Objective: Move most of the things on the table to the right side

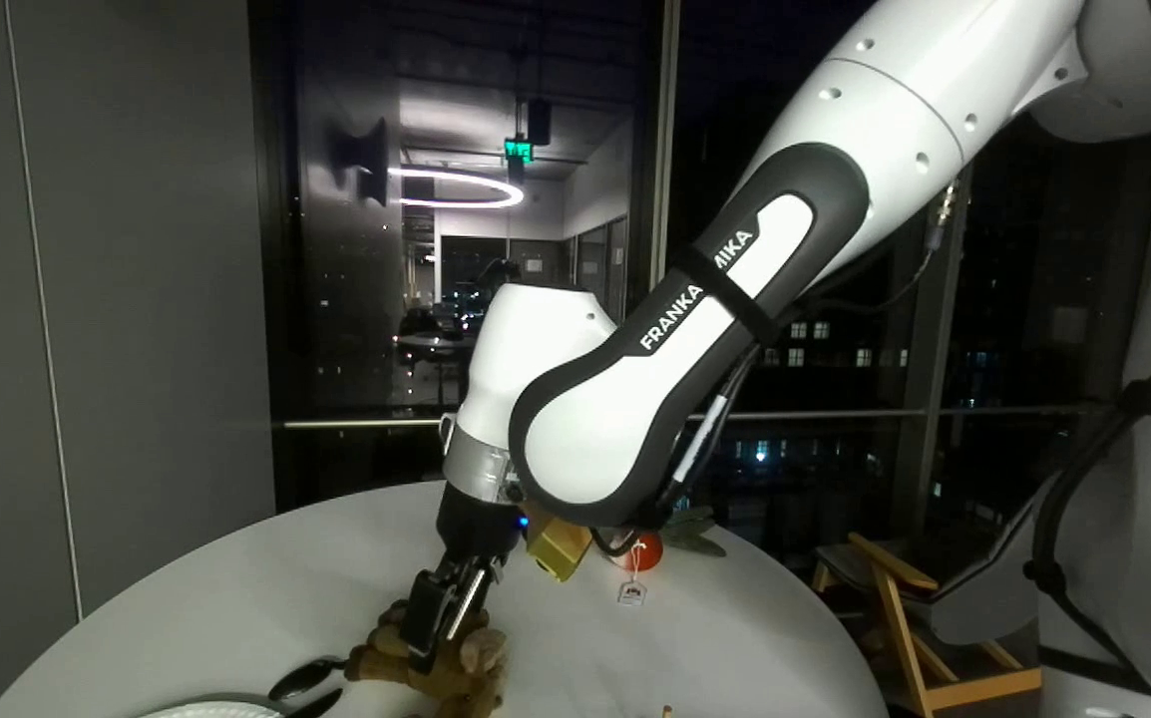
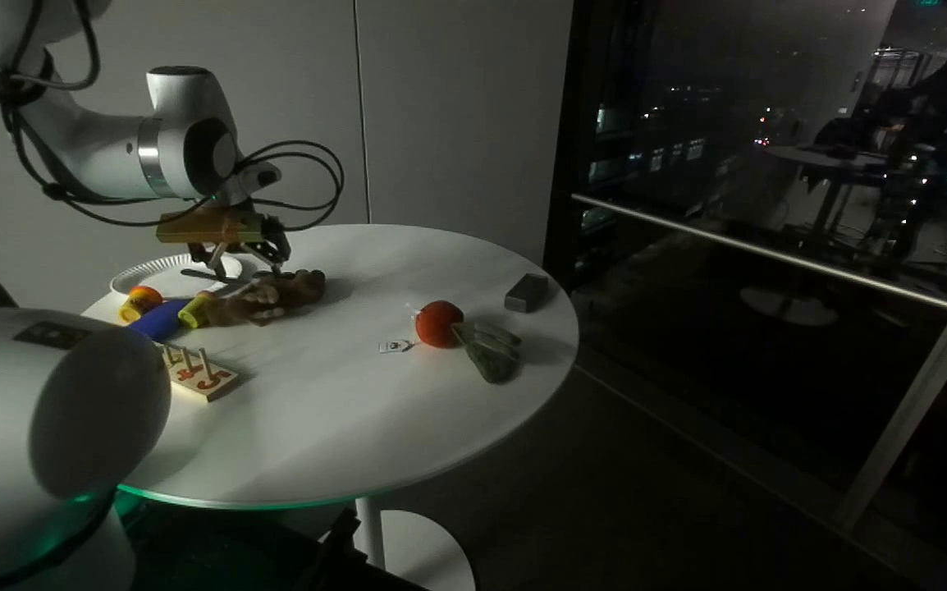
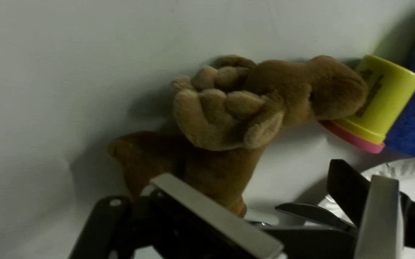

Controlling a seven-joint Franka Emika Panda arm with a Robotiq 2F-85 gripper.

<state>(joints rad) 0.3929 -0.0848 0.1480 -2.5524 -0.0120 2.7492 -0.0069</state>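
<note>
Gripper (image 2: 248, 271) hung spread by the plush moose (image 3: 236, 133) on the left, probably pre-grab, so next it needed to center, clamp and lug right.

Round white table (image 2: 334, 410). Bunched on one side: ribbed plate (image 2: 153, 271), brown antlered plush (image 3: 229, 115), yellow tub (image 3: 391, 93) just beside it, blue item (image 2: 158, 321) I can't identify, peg board (image 2: 201, 378). Well apart: tagged red-orange ball (image 2: 439, 323), green thing (image 2: 491, 353) just beside it, grey block (image 2: 525, 294) near the rim.
</note>
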